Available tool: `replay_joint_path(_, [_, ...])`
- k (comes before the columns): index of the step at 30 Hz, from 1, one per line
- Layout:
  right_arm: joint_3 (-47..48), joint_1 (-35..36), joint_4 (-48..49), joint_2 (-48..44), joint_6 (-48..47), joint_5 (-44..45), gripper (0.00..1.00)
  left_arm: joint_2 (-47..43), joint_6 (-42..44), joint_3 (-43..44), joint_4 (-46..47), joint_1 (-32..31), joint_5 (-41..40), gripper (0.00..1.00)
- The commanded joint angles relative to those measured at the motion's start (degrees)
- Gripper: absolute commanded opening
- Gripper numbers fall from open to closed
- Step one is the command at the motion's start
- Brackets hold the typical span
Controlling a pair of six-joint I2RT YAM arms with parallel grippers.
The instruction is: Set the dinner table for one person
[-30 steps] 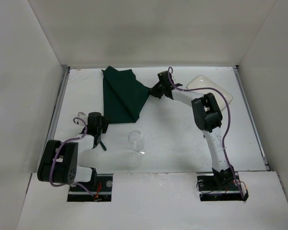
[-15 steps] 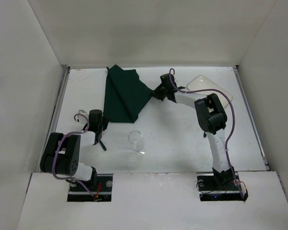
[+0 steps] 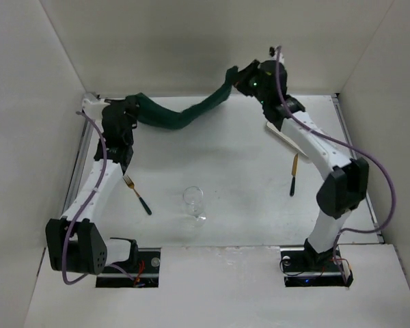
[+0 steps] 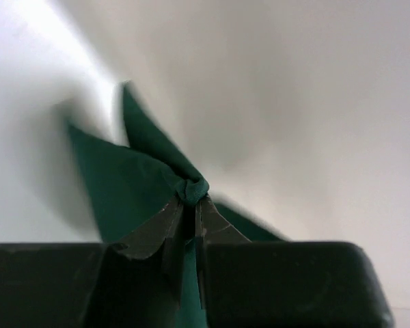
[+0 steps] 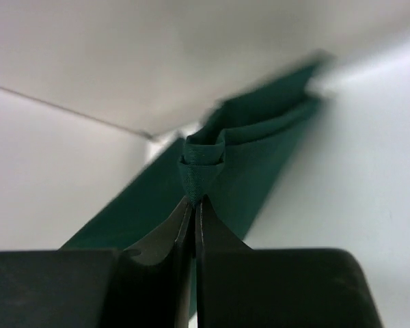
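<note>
Placemat (image 3: 181, 117) of dark green cloth hangs unlaid above the flat white dinner table (image 3: 246, 184), ends pinched by our left gripper (image 3: 130, 106) and right gripper (image 3: 236, 74), so we've barely begun.

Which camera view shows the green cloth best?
The top external view: the whole cloth hangs stretched between the left gripper and the right gripper. Each wrist view shows only the bunched end pinched by that gripper.

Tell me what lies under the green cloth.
The green cloth hangs between the left claw and right claw, both shut on it. Beneath it only white dinner table shows; the strip right behind the sagging cloth is covered.
</note>
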Motion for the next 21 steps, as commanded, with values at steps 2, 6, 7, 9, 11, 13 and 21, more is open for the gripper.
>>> replay_joint_path(2, [4.86, -0.58, 2.14, -11.75, -9.35, 4.69, 0.00, -5.07, 7.74, 12.05, 2.26, -0.61, -5.68, 0.00])
replay_joint_path(6, [3.64, -0.58, 0.83, -18.17, -13.05, 7.05, 0.00, -6.39, 10.65, 17.42, 1.38, -1.58, -6.04, 0.00])
replay_joint_path(7, [3.37, -0.58, 0.82, -19.49, -14.19, 7.67, 0.00, -6.65, 11.26, 18.30, 1.20, -1.58, -6.04, 0.00])
replay_joint_path(9, [3.11, -0.58, 0.12, -21.26, -15.16, 8.12, 0.00, -6.75, 12.23, 19.62, 1.03, -1.58, -6.21, 0.00])
replay_joint_path(11, [3.54, -0.93, -0.84, -21.27, -15.25, 7.24, 0.00, -5.61, 12.85, 20.94, 0.06, -1.67, -6.04, 0.00])
replay_joint_path(13, [4.16, -1.89, -1.55, -19.69, -14.81, 6.10, 0.00, -3.33, 12.85, 22.35, -1.34, -1.85, -5.60, 0.00])
replay_joint_path(21, [19.67, -6.90, -8.56, -2.93, -12.18, -0.84, 0.00, 12.30, 12.06, 34.01, -6.61, -0.44, -2.26, 0.00])
